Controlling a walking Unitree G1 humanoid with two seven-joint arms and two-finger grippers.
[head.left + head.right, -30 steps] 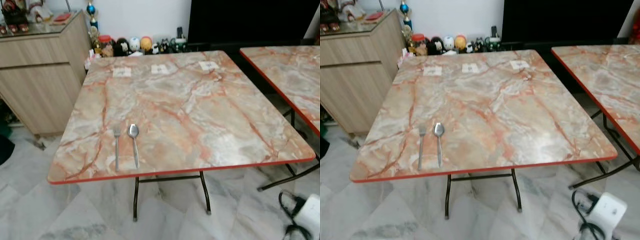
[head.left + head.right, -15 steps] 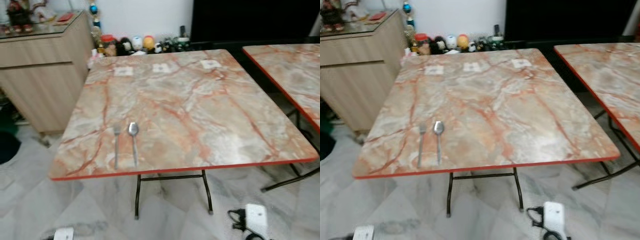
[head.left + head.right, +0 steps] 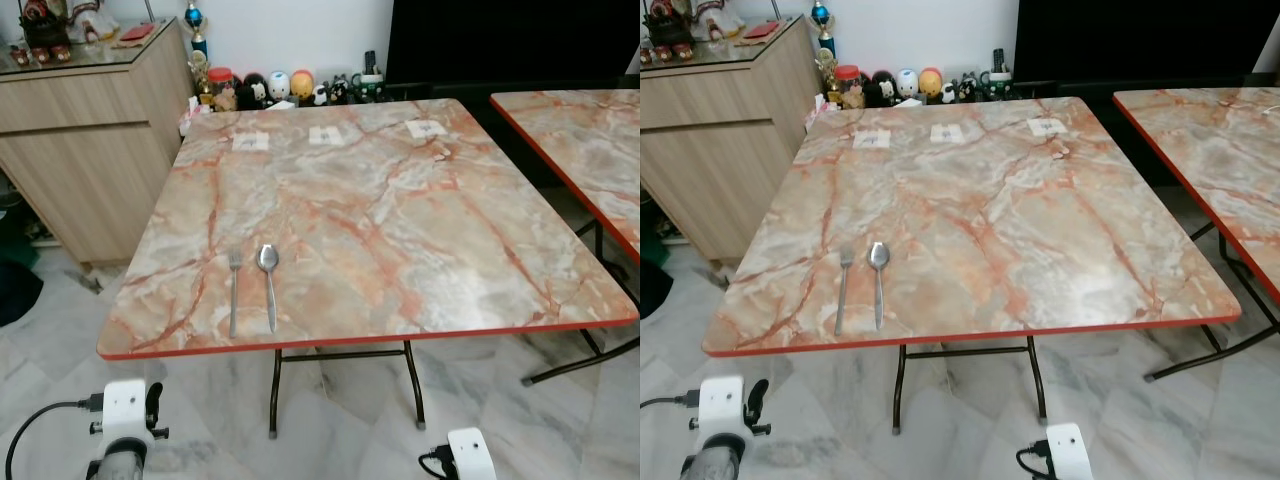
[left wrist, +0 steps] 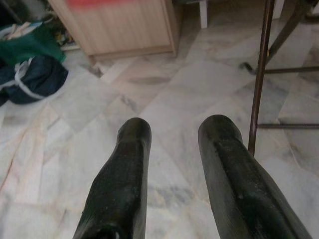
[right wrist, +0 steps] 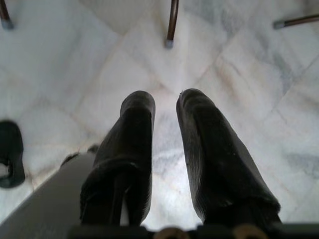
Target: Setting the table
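On the marble-patterned table [image 3: 400, 230] a fork [image 3: 233, 292] and a spoon [image 3: 268, 285] lie side by side near the front edge, at about 8 o'clock from the table's middle, the spoon just at 3 o'clock of the fork, handles toward the robot. That is 1 place begun – no plate, glass or other cutlery is on the top, so most of the setting looks left to do. The left gripper [image 4: 172, 134] and the right gripper [image 5: 165, 107] hang low over the floor tiles, each with its 2 fingers slightly parted and holding nothing
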